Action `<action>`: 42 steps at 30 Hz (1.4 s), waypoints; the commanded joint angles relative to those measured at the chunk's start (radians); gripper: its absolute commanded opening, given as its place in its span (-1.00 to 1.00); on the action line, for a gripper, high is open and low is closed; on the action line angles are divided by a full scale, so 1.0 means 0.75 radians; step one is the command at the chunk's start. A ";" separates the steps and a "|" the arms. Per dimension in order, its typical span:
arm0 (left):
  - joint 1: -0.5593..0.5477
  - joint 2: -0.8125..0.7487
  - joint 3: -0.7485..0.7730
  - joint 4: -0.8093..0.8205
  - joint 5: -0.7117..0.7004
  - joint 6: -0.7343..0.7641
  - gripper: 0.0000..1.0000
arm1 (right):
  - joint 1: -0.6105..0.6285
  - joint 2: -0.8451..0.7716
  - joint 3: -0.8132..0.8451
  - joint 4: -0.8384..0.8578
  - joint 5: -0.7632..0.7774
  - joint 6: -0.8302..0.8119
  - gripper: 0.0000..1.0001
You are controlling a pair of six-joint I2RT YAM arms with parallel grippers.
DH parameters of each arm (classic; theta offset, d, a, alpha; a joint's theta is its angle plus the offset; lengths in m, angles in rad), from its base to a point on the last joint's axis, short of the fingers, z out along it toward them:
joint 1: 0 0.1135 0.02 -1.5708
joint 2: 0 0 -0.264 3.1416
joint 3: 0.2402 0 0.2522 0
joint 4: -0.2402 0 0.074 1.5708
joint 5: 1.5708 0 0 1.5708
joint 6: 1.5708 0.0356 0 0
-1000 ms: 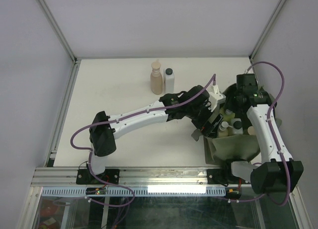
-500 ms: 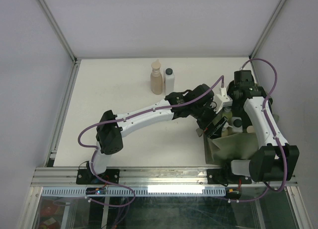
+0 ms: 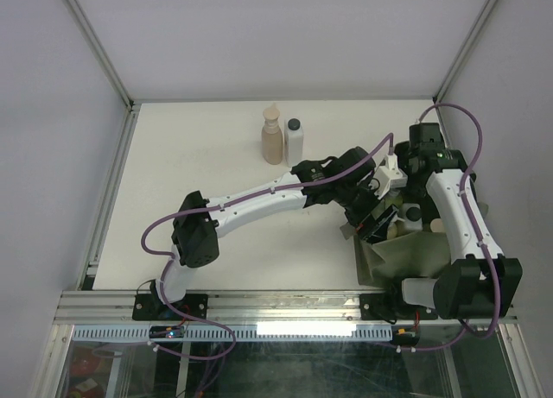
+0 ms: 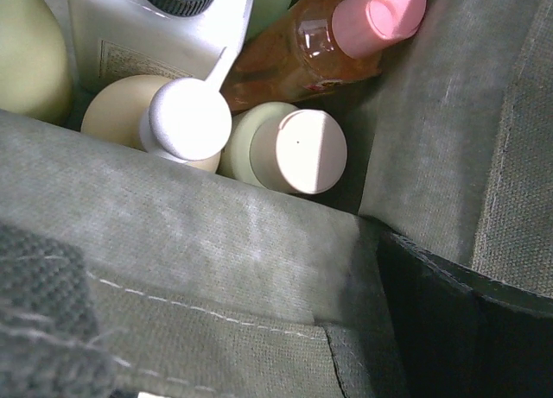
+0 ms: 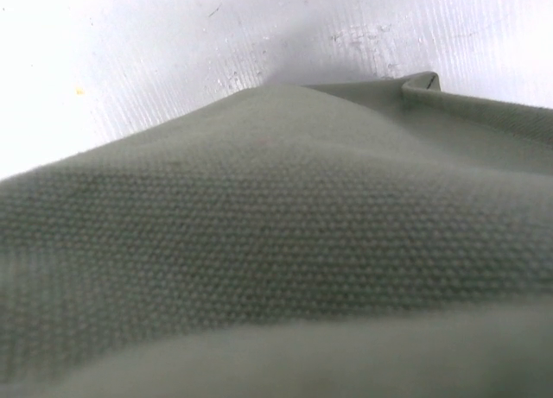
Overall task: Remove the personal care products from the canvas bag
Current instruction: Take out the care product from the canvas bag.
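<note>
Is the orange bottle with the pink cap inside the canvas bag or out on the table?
Inside. The orange bottle lies tipped among other bottles, with the canvas bag walls around them.

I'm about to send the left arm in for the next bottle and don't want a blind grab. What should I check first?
1. The left gripper is open: ok, its jaws stand wide.
2. Target in sight: ok, the pale green bottle stands cap-up nearest the left wrist camera.
3. Path to it free: not ok, a fold of the canvas bag lies across in front of it.
4. The right gripper holds the bag open: cannot tell, its camera shows only canvas.
5. Drop-off spot: ok, the tan bottle and white bottle stand upright on the table, with bare surface beside them.
</note>
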State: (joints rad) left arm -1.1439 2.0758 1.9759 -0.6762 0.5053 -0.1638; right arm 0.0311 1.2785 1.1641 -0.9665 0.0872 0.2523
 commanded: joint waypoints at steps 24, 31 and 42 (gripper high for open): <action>-0.029 0.002 0.009 -0.062 0.009 0.039 0.98 | 0.068 -0.011 -0.050 -0.009 -0.003 0.051 -0.61; -0.028 -0.017 -0.012 -0.063 0.006 0.034 0.98 | 0.074 0.011 -0.044 0.032 0.069 -0.001 -0.27; -0.029 -0.052 -0.064 -0.045 -0.009 0.031 0.98 | 0.091 0.008 -0.101 0.067 0.060 -0.005 -0.16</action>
State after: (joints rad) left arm -1.1454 2.0731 1.9568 -0.6830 0.5060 -0.1673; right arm 0.0826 1.2613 1.1221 -0.9417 0.1413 0.2821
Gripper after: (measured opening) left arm 0.991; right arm 0.411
